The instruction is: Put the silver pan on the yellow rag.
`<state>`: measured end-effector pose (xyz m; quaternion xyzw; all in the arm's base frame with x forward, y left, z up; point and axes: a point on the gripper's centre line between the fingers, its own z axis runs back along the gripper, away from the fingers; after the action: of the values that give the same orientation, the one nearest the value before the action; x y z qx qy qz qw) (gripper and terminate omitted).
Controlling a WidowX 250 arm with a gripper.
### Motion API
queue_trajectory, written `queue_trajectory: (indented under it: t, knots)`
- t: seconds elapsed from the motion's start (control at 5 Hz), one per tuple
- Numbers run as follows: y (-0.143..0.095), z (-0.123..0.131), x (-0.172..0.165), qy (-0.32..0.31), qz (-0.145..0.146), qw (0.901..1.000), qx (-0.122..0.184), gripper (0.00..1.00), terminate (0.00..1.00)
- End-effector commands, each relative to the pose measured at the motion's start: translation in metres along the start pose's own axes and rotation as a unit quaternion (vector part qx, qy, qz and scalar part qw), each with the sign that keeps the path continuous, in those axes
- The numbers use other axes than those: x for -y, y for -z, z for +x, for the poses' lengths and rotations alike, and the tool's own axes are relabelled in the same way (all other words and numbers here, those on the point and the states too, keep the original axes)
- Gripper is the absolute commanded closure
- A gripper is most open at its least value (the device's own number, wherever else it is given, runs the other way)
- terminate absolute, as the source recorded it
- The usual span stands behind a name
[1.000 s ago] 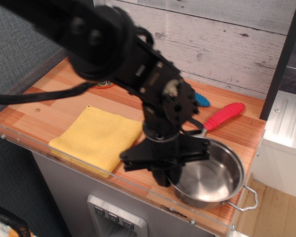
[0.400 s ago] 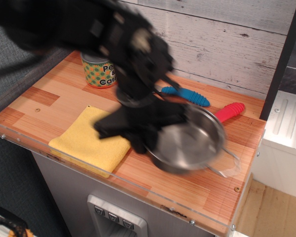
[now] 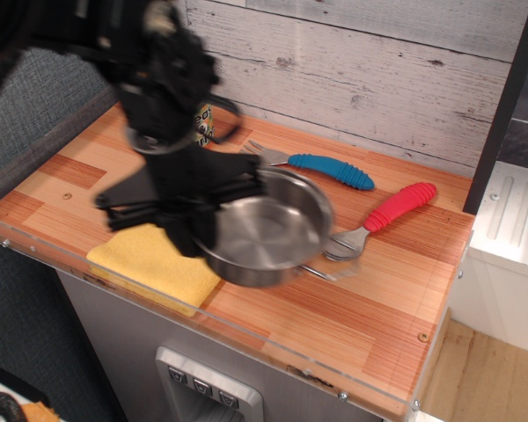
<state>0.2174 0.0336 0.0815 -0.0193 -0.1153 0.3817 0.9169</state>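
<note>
The silver pan (image 3: 264, 233) is a shiny round shallow steel pan, held tilted in the air above the wooden table, with its left rim over the right edge of the yellow rag (image 3: 150, 259). My black gripper (image 3: 194, 230) is shut on the pan's left rim. The arm covers much of the rag; only its front part near the table's front edge shows. One thin wire handle blurs at the pan's lower right.
A blue-handled fork (image 3: 321, 167) and a red-handled spoon (image 3: 387, 214) lie on the table (image 3: 370, 308) behind and right of the pan. A patterned tin can (image 3: 205, 123) stands at the back, mostly hidden by the arm. A clear guard rail runs along the front edge.
The pan has been lifted from the table's front right corner and carried left to the rag's right edge. The arm moved left with it, hiding the can.
</note>
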Motion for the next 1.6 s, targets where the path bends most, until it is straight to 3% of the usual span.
queue_trajectory:
  t: [0.0,0.6,1.4]
  knots:
    - [-0.005,0.027,-0.032,-0.024,0.016,0.9995,0.014,1.00,0.00]
    - [0.026,0.057,-0.054,-0.041,0.054,0.9977,0.002,1.00,0.00]
    - [0.042,0.041,-0.065,-0.051,0.050,0.9971,-0.026,1.00,0.00]
